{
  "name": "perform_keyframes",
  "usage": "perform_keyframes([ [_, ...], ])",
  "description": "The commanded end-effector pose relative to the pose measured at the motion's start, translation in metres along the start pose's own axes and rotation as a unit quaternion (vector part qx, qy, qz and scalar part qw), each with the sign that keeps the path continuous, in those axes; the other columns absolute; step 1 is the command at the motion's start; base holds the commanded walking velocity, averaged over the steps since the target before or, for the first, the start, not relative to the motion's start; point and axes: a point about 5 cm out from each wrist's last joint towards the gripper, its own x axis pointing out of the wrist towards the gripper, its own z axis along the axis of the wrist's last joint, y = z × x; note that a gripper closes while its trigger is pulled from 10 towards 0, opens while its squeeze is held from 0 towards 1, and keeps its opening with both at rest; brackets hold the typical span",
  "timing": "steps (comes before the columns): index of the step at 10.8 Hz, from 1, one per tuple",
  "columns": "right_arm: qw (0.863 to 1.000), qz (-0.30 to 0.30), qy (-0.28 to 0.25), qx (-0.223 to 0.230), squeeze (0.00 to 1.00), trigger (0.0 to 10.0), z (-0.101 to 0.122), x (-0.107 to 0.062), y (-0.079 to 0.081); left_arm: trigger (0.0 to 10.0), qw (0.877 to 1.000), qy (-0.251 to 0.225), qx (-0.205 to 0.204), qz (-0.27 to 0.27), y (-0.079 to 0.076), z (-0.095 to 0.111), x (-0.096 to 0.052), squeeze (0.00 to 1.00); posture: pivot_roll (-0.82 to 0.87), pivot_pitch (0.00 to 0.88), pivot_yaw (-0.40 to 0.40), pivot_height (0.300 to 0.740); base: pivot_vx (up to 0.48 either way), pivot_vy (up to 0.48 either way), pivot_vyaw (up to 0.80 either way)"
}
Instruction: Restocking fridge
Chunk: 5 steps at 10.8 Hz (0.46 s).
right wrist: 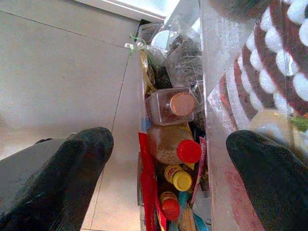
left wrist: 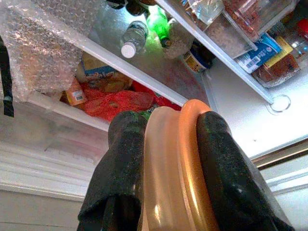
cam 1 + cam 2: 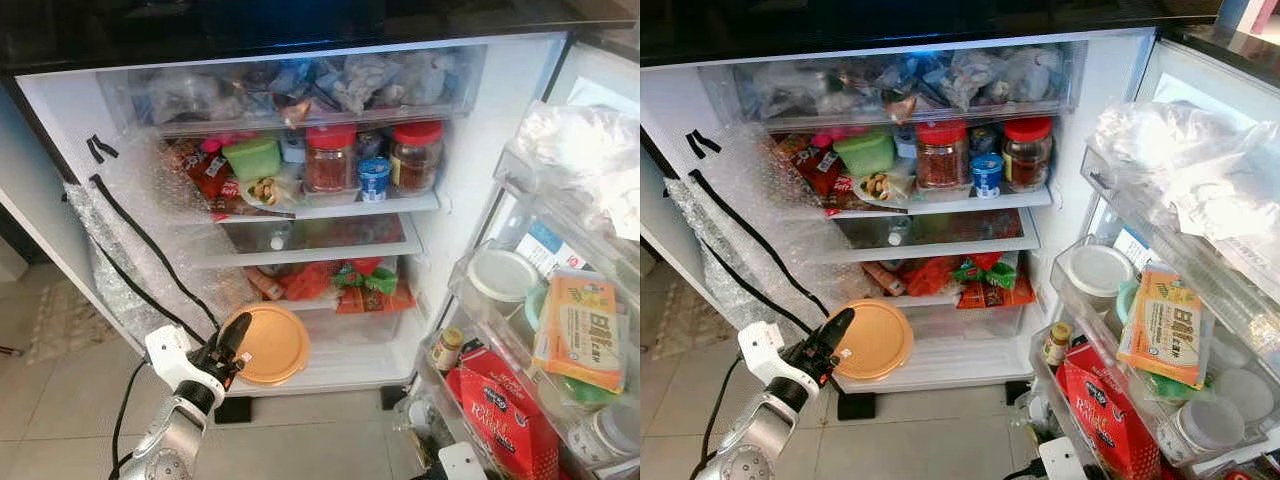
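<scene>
One orange container [image 3: 267, 344], two red-lidded jars [image 3: 330, 158]

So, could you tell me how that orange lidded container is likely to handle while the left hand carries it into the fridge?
The orange lidded container looks like rigid plastic, so it should keep its shape. The left hand pinches only its smooth rim, so it may slip or pivot. Flat and round, it could roll if set down on edge.

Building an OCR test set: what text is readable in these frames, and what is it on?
"RAISING", partly legible, white on the red bag in the door bin.
Large Chinese characters on the orange box in the door; too blurred to transcribe.
Blue tub between the red-lidded jars: label print too small.
Blue-and-white packet in the left wrist view: print blurred.
Left gripper holds an orange container with no text.
</scene>
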Motion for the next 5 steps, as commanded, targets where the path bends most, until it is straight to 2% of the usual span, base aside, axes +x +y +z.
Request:
perform_keyframes([
  [1, 1.000, -0.006, -0.003, -0.002, 0.00, 10.0, 0.0016, 0.0004, -0.0027, 10.0, 1.000, -0.008, -0.004, -0.005, -0.0031, 0.0041, 0.0024, 0.00, -0.10, 0.028, 0.041, 0.740, 0.000, 0.000, 0.00],
  [5, 1.000, -0.003, -0.001, -0.002, 0.00, 10.0, 0.0005, 0.0003, -0.0041, 10.0, 1.000, -0.010, -0.004, -0.004, -0.0025, 0.0064, 0.0022, 0.00, -0.10, 0.034, 0.042, 0.740, 0.000, 0.000, 0.00],
])
